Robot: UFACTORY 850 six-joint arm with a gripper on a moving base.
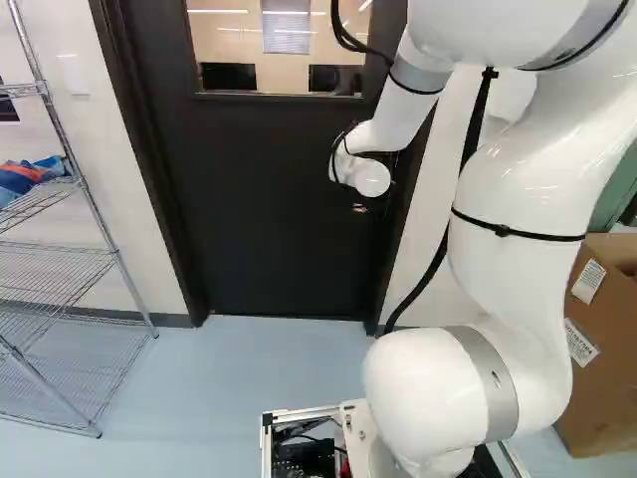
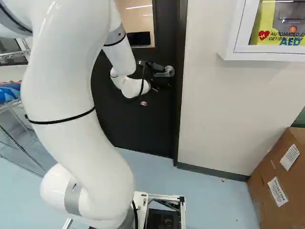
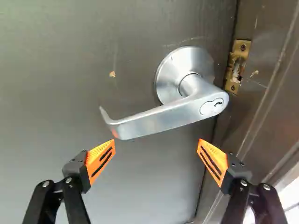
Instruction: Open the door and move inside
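The gripper is at twelve o'clock in the right base view, up by the door handle, and its fingers are spread wide with nothing grasped. Looking along the gripper, with twelve pointing away from me past the fingertips, I see the handle just ahead. Its curled end lies at ten o'clock, right near one orange pad; whether they touch, I can't tell. Its round plate is at one o'clock, and a brass plate on the door frame lies between one and two.

The dark door looks closed from here, spread around twelve o'clock in the left base view, with a window high in it. The white arm reaches up and over toward the handle from the foot of the views.

A wire rack stands at nine o'clock in the left base view, a blue bundle on it. In the right base view, a wall cabinet hangs at two o'clock and a cardboard box sits on the floor at four.
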